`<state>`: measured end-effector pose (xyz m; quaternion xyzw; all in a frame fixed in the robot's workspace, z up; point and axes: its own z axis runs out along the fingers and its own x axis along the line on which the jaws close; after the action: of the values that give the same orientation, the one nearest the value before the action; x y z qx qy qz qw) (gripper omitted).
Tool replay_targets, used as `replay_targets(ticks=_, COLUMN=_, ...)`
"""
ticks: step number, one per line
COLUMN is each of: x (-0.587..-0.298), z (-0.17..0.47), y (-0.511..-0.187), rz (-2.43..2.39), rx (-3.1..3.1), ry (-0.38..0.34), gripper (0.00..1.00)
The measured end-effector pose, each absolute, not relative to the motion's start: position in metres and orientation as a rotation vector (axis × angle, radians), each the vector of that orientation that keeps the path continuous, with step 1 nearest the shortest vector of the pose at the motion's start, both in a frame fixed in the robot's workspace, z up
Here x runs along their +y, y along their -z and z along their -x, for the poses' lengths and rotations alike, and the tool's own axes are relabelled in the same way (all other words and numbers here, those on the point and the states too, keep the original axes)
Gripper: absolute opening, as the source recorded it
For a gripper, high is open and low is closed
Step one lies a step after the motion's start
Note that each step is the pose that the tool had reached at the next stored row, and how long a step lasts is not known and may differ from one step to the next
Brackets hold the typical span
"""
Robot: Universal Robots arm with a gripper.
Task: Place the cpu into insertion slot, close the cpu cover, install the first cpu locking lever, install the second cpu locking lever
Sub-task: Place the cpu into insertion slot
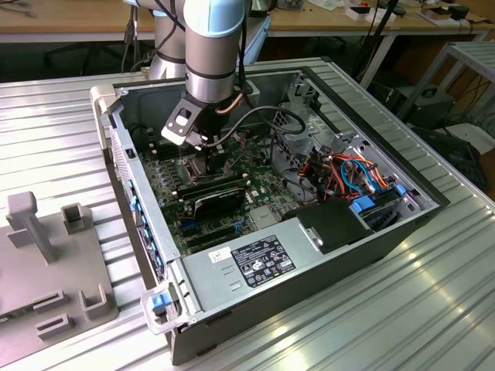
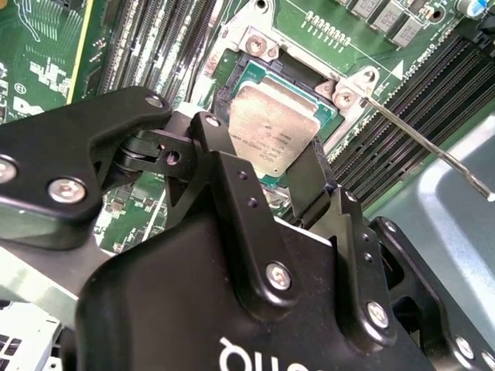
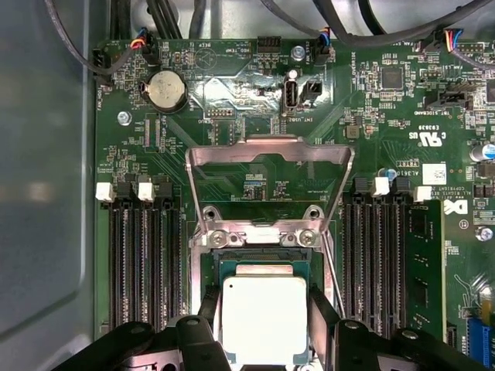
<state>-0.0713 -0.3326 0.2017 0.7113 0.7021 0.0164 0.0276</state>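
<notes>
My gripper (image 3: 265, 300) reaches down into the open computer case (image 1: 147, 232), straight over the insertion slot (image 2: 251, 42). The cpu (image 3: 264, 321), silvery top up with a green edge, sits between the two black fingers (image 3: 210, 303), which press on its opposite sides. In the second wrist view the cpu (image 2: 272, 127) lies level in or just above the slot's metal frame; I cannot tell whether it is fully seated. The cpu cover (image 3: 267, 148) stands flipped open beyond the slot. One thin locking lever (image 2: 425, 143) sticks out free beside the slot.
Long black memory slots (image 3: 143, 263) flank the socket on both sides. Loose black cables (image 1: 263, 116) hang near the arm, and coloured cables (image 1: 348, 174) and a power supply (image 1: 255, 259) fill the case's other side. A grey fixture (image 1: 46, 255) lies outside on the ribbed table.
</notes>
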Motion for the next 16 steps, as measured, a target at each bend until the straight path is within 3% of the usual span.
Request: replay_targets(ticks=16, x=-0.3338, z=0.0705, y=-0.2008, rz=-2.187, rx=2.177, ry=-0.051, gripper=0.55)
